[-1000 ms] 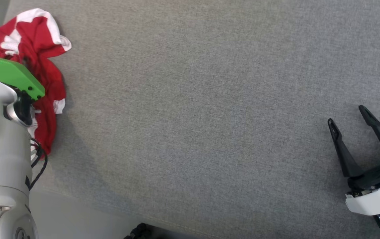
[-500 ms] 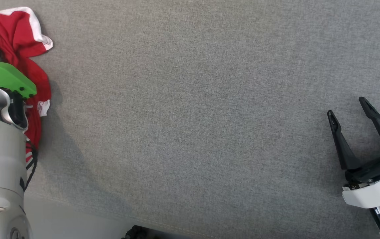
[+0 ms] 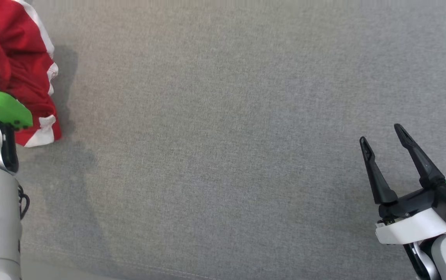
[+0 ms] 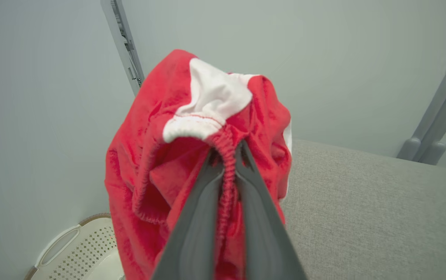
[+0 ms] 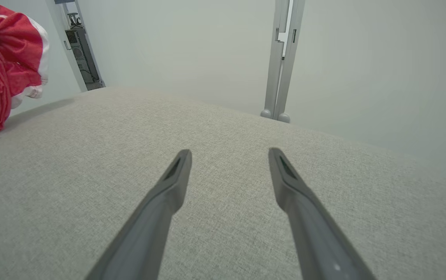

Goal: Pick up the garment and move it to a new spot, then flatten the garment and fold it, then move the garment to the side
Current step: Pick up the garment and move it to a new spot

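Observation:
The garment (image 3: 20,66) is red with white trim and hangs bunched at the far left of the head view, its lower end near the grey table (image 3: 223,155). In the left wrist view my left gripper (image 4: 229,149) is shut on the garment (image 4: 192,155), pinching its gathered elastic edge between the two fingers. The garment (image 5: 5,58) also hangs at the upper left of the right wrist view. My right gripper (image 3: 382,138) is open at the lower right, low over the bare cloth, and its fingers (image 5: 176,175) hold nothing.
A white perforated basket (image 4: 71,249) sits below the table's left edge in the left wrist view. Grey posts (image 5: 281,58) stand behind the table against a pale wall. My left forearm with its green plate (image 3: 1,109) covers the lower left corner.
My left gripper has closed on the garment and lifted it, so the cloth now hangs higher and stretched. The head camera has shifted, and the right gripper shows slightly further left.

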Controlling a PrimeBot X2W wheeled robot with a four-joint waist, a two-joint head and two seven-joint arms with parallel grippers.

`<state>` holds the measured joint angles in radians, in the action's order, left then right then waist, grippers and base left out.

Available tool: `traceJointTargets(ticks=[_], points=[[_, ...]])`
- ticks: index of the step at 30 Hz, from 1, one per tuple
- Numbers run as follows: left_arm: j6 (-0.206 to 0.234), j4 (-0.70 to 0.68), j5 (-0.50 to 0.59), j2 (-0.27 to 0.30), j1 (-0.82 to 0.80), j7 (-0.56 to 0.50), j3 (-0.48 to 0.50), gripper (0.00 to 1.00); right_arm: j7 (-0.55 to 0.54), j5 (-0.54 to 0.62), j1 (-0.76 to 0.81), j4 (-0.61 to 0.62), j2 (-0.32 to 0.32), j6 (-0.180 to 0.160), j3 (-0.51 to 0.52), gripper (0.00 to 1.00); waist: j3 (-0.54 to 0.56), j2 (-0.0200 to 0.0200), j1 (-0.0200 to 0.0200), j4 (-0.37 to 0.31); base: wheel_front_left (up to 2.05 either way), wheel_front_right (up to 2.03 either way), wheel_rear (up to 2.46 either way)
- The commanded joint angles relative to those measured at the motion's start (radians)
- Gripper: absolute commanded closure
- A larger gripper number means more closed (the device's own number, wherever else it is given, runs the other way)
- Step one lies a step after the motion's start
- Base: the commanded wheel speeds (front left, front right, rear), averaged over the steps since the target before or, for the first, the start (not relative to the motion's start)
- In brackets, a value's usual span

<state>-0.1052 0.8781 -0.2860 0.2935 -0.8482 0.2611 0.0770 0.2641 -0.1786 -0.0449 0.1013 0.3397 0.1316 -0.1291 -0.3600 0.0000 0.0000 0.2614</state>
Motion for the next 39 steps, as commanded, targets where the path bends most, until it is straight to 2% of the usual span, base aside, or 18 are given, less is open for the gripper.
traceJointTargets(ticks=[1, 8, 14, 21, 28, 36, 37, 38, 39], points=[[-0.006, -0.033, 0.021, -0.003, 0.044, 0.005, -0.01, 1.0, 0.0, -0.003, 0.019, -0.005, -0.013, -0.002, -0.002, 0.0, 0.174, 0.0, 0.0, -0.089, 0.0, 0.0, 0.0], [-0.022, -0.241, 0.013, -0.053, 0.18, -0.027, -0.111, 1.0, 0.0, -0.001, 0.04, -0.006, -0.048, -0.002, -0.008, 0.0, 0.285, 0.0, 0.0, -0.192, 0.0, 0.0, 0.0], [-0.021, -0.406, 0.046, -0.088, 0.243, -0.084, -0.197, 1.0, 0.0, 0.001, 0.03, 0.005, -0.057, -0.002, -0.013, 0.0, 0.294, 0.0, 0.0, -0.292, 0.0, 0.0, 0.0], [-0.024, -0.504, 0.131, -0.122, 0.288, -0.125, -0.359, 1.0, 0.0, 0.006, 0.022, 0.021, -0.066, -0.002, 0.003, 0.0, 0.262, 0.0, 0.0, -0.403, 0.0, 0.0, 0.0], [-0.024, -0.434, 0.212, -0.161, 0.302, -0.119, -0.515, 1.0, 0.0, -0.022, -0.002, 0.045, -0.102, -0.002, 0.022, 0.0, 0.171, 0.0, 0.0, -0.473, 0.0, 0.0, 0.0], [-0.015, -0.177, 0.238, -0.221, 0.303, -0.043, -0.622, 1.0, 0.0, -0.021, -0.025, 0.036, -0.128, -0.002, 0.013, 0.0, 0.111, 0.0, 0.0, -0.484, 0.0, 0.0, 0.0], [-0.016, -0.151, 0.233, -0.226, 0.305, -0.034, -0.636, 0.67, 0.0, -0.024, -0.026, 0.033, -0.126, -0.002, 0.01, 0.0, 0.111, 0.0, 0.0, -0.479, 0.0, 0.0, 0.0], [-0.017, -0.135, 0.224, -0.229, 0.306, -0.029, -0.646, 0.56, 0.0, -0.023, -0.026, 0.03, -0.125, -0.002, 0.009, 0.0, 0.113, 0.0, 0.0, -0.473, 0.0, 0.0, 0.0], [-0.016, -0.116, 0.212, -0.233, 0.31, -0.022, -0.652, 0.0, 0.0, -0.025, -0.026, 0.027, -0.126, -0.002, 0.006, 0.0, 0.12, 0.0, 0.0, -0.466, 0.0, 0.0, 0.0]])
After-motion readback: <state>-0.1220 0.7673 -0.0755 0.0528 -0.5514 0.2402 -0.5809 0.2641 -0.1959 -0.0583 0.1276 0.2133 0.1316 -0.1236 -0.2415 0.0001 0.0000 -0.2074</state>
